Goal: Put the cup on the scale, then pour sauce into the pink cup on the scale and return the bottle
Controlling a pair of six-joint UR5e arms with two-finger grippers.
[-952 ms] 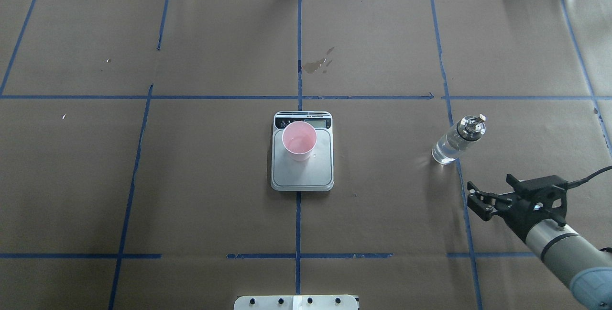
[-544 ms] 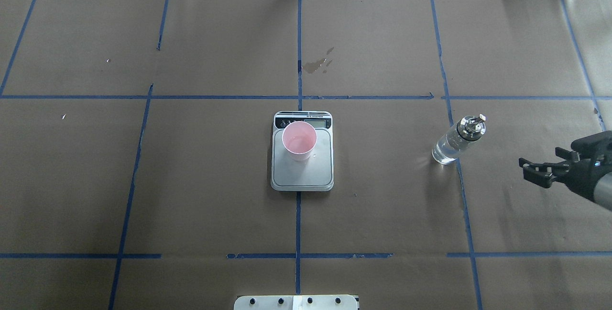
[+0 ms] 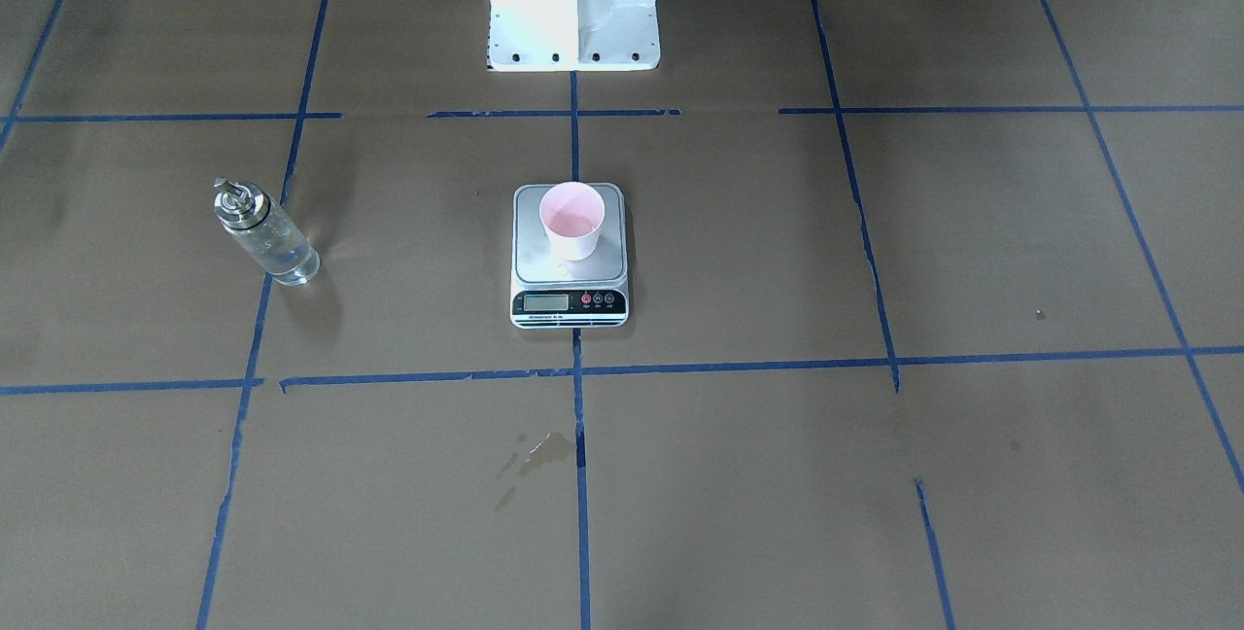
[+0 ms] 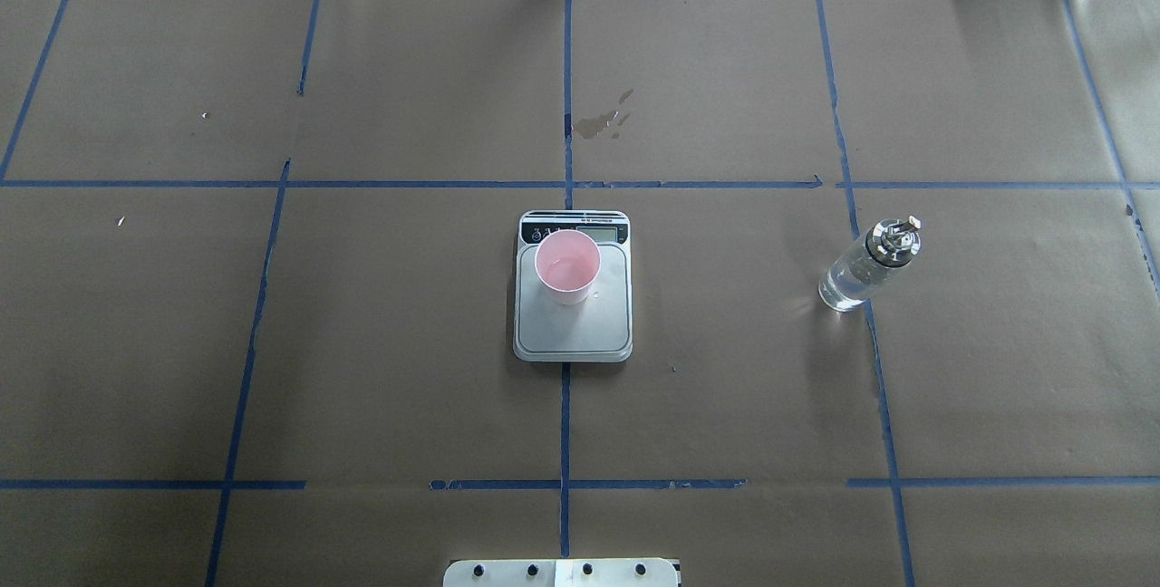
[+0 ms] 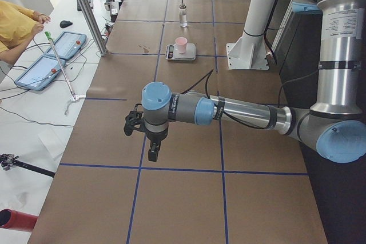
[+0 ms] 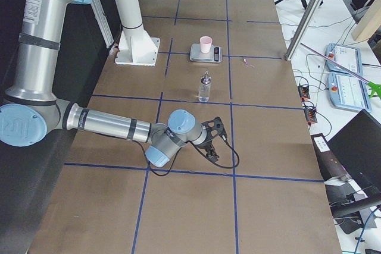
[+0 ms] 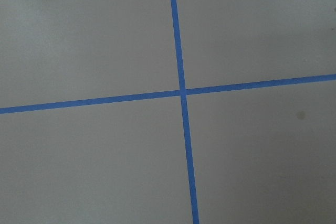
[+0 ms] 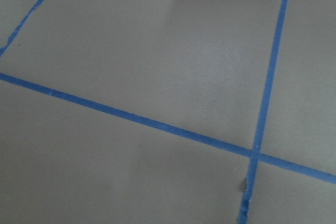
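Retracting from the bottle (image 4: 865,268), my right hand (image 6: 211,140) has left the overhead view, where it sat near the bottle a second ago. It now hangs low over the counter (image 4: 362,342), apart from everything. Its fingers are apart; whether the same goes for my left hand (image 5: 143,135) I cannot tell. The bottle stands upright, well apart from the scale (image 4: 573,333), which carries the cup (image 4: 567,266). Judgement: bottle returned, task essentially complete.
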